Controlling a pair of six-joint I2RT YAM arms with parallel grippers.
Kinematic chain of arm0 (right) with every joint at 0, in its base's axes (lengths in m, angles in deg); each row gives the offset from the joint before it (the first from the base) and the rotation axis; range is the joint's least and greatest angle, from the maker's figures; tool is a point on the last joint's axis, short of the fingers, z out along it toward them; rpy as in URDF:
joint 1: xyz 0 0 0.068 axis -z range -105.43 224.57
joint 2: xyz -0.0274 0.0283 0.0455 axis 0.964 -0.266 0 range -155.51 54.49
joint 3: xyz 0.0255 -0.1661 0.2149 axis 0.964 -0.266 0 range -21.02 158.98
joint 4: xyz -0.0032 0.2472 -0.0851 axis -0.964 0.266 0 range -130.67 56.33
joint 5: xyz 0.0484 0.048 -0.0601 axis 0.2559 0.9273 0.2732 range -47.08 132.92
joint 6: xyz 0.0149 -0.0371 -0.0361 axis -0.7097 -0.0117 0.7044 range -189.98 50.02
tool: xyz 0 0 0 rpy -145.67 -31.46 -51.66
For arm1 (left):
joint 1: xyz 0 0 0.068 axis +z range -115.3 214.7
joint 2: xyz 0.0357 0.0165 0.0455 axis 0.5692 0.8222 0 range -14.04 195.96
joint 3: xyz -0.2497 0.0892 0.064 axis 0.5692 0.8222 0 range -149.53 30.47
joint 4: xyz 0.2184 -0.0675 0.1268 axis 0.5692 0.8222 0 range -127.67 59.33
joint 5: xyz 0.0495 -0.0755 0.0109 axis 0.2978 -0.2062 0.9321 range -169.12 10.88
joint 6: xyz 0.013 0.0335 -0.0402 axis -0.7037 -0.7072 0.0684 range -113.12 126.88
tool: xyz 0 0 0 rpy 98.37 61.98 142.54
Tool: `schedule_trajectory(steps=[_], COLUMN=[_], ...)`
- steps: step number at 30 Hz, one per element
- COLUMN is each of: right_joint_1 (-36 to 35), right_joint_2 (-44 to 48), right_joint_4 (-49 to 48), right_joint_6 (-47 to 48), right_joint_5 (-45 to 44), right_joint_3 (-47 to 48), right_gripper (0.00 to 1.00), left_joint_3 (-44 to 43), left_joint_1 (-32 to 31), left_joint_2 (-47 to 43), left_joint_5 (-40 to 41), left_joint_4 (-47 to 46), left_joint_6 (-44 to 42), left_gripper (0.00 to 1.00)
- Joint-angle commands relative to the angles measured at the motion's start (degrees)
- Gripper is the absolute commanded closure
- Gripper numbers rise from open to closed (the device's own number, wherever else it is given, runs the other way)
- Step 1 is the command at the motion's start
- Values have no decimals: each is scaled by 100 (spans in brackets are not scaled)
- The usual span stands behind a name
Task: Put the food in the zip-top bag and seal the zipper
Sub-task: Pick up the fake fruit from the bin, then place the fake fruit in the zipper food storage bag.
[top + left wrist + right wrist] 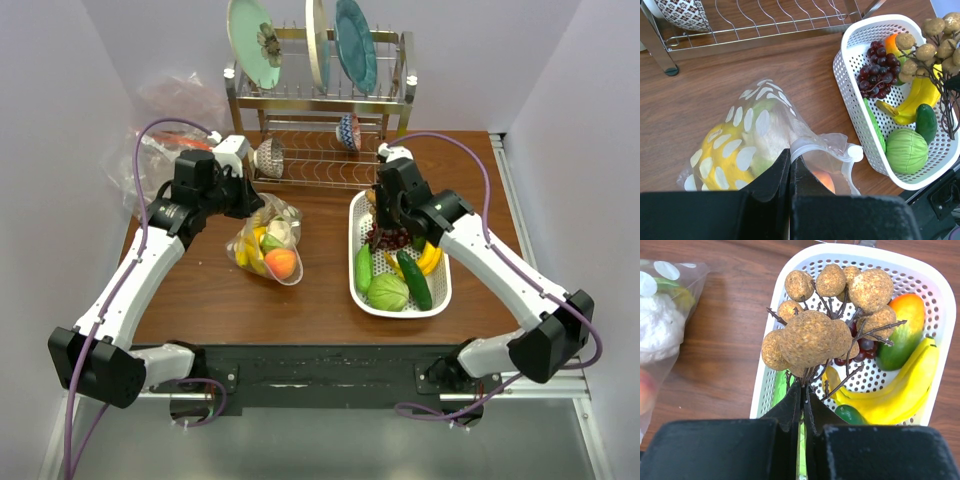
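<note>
The zip-top bag (pixel 265 245) lies on the table left of centre, dotted face up, with yellow bananas (pixel 722 160), a pale green-white piece (pixel 767 127) and an orange-pink peach (pixel 281 262) inside. My left gripper (pixel 790 154) is shut on the bag's mouth edge at the zipper (pixel 825 150), whose white slider (pixel 855 152) sits at the open end. My right gripper (pixel 802 390) is shut on the twig stem of a brown longan bunch (pixel 812 337), held above the white basket (pixel 358 290). The dark grapes (pixel 875 77) lie in the basket.
The basket also holds a banana (pixel 900 390), a mango (pixel 902 330), a cucumber (pixel 414 278) and a green cabbage (pixel 906 151). A metal dish rack (pixel 320 110) with plates and bowls stands at the back. A heap of plain plastic (pixel 160 140) sits far left.
</note>
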Motion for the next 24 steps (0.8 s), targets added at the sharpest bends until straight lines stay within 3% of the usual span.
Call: schedule_trajectory(steps=[1, 9, 14, 24], right_joint_1=[11, 11, -120, -815], right_joint_2=[99, 960, 918, 267], right_joint_4=[-190, -991, -1263, -2124], right_joint_6=[398, 795, 733, 610], right_joint_5=[1059, 3724, 5763, 5635], right_joint_3=[337, 73, 64, 38], right_gripper=[100, 100, 100, 100], left_joint_3=[-97, -193, -255, -510], left_joint_1=[43, 43, 34, 34], left_joint_2=[-4, 93, 163, 181], left_joint_5=[-149, -166, -219, -333], left_joint_4=[-387, -343, -326, -124], left_joint_6=[88, 115, 150, 203], left_gripper=[100, 100, 100, 100])
